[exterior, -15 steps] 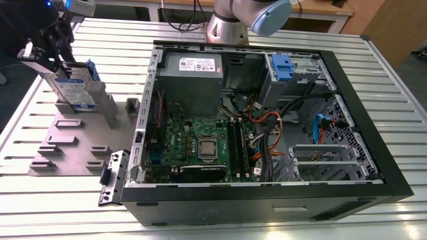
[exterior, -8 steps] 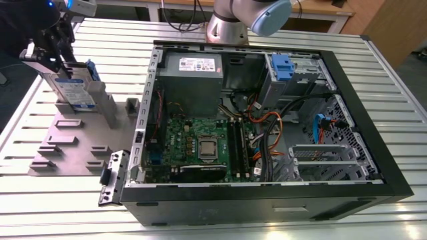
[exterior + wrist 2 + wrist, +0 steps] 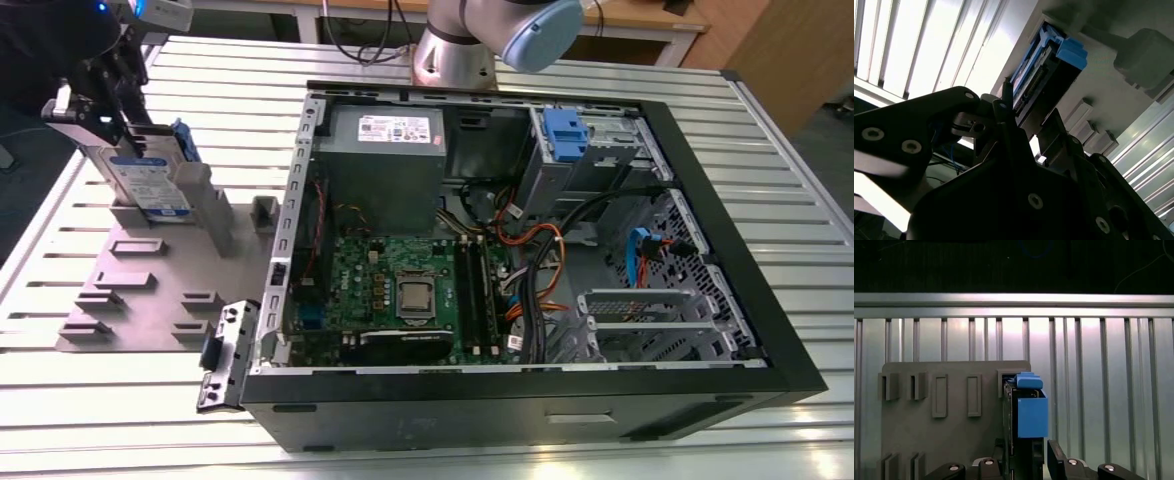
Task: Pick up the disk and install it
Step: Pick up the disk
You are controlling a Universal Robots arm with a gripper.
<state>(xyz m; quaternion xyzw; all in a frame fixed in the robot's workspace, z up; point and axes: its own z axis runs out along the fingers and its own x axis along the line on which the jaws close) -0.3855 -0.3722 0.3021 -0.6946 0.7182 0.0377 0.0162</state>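
Disk [image 3: 144, 172] of flat silver metal, rectangular, with a white-and-blue label on its broad face and blue plastic along its side, stands on edge and slightly tilted at the far end of a grey holder plate [image 3: 147, 290], well to the exterior view's left of the open computer case [image 3: 534, 410]. In the first wrist view the disk [image 3: 1031, 412] is seen edge-on: a thin dark slab with a smooth, boxy blue plastic piece on one side and a rounded blue tab at its far end, which overlaps a slot in the matte grey plate [image 3: 909, 425]. The black gripper [image 3: 1026, 452] is closed narrow on the disk, one finger [image 3: 999, 460] against each flat face; the fingers' bases are cut off by the picture's edge. In the second wrist view the gripper [image 3: 1029, 112] is a dark, bolted mass that hides the near half of the disk [image 3: 1046, 60], so that its blue end and a ribbed dark edge are what can be made out. From outside, the gripper [image 3: 118, 125] covers the disk's upper end. The plate carries raised rectangular blocks and lies on a ribbed, shiny aluminium table [image 3: 747, 130]. Inside the black case sit a grey boxy power supply [image 3: 387, 160], a perforated silver cage with a blue latch [image 3: 561, 135] and a green motherboard [image 3: 400, 280] under tangled cables.
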